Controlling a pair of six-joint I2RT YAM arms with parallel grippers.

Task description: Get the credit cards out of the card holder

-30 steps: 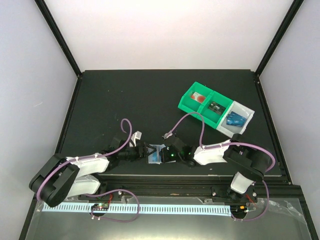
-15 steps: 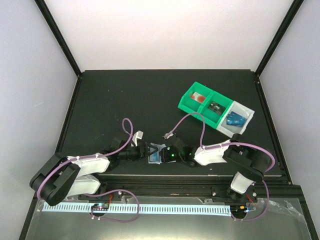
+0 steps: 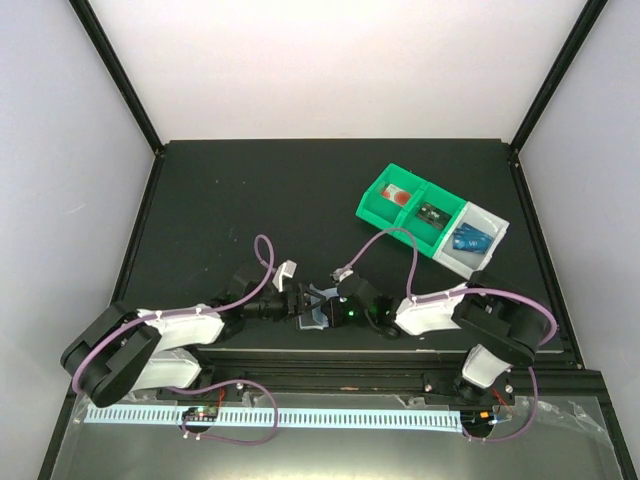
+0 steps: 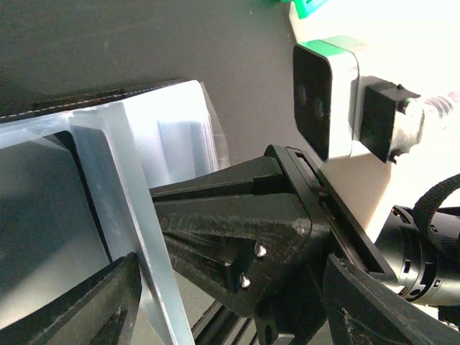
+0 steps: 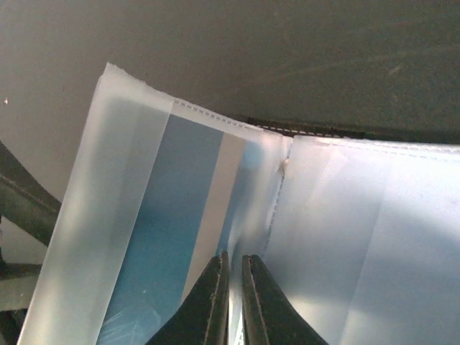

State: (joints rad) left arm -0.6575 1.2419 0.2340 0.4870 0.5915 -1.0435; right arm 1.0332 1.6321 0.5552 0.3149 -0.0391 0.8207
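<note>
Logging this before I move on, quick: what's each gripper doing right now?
Left gripper: open, jaws wide beside the card holder.
Right gripper: almost shut, tips at the card holder's fold; whether it grips cannot be told.

At the near edge of the table, the card holder lies opened between the two arms. The left gripper is just to its left and the right gripper touches it from the right. One credit card sits inside a panel of the holder. Well behind and to the right of the holder stands the compartment tray. Another credit card lies in the tray cell farthest from the holder.
</note>
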